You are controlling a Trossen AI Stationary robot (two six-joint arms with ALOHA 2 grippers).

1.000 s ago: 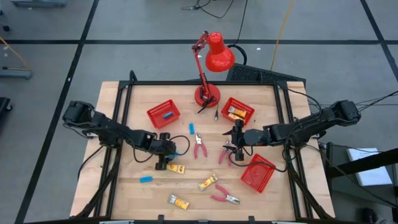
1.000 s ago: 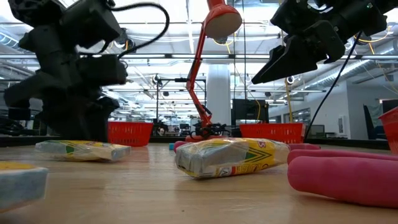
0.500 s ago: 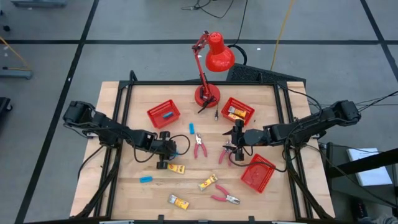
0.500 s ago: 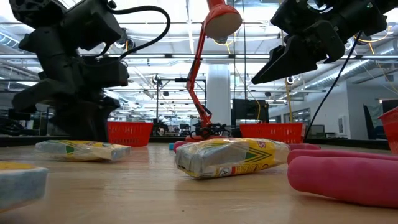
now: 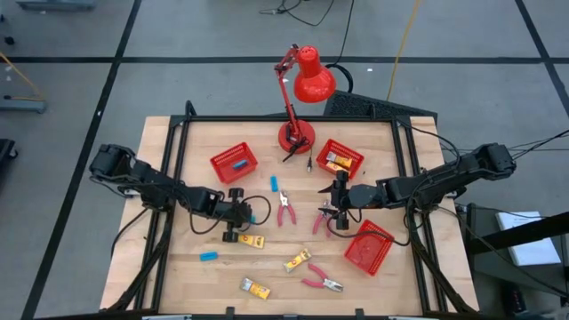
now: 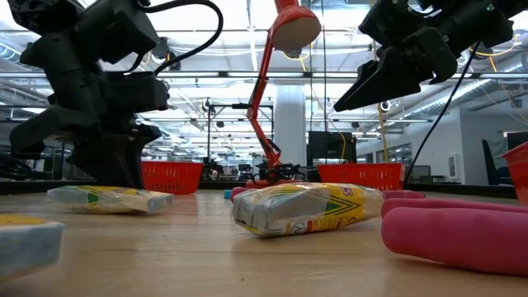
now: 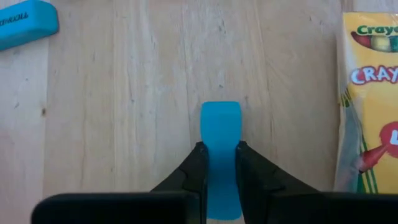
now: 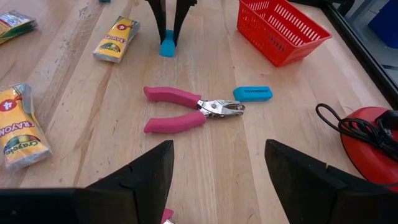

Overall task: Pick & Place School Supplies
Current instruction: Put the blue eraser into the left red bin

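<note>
My left gripper stands left of the table's middle, fingers pointing down, shut on a light-blue block that lies flat on the wood. A crayon pack lies beside it, and another blue block lies farther off. My right gripper hangs open right of centre, clear above pink-handled pliers. A second pair of pliers and a blue block lie between the two arms. My left gripper pinches the light-blue block by its two long sides between its two fingers, about halfway along it. The fingers come from above and lie across the block. The block rests flat on the table.
Three red mesh baskets stand at far left, far right and near right. A red desk lamp stands at the far edge. More crayon packs, a blue block and pliers lie toward the near edge.
My left gripper has stayed in place and drawn its fingers together onto the light-blue block, which has kept its place on the table.
</note>
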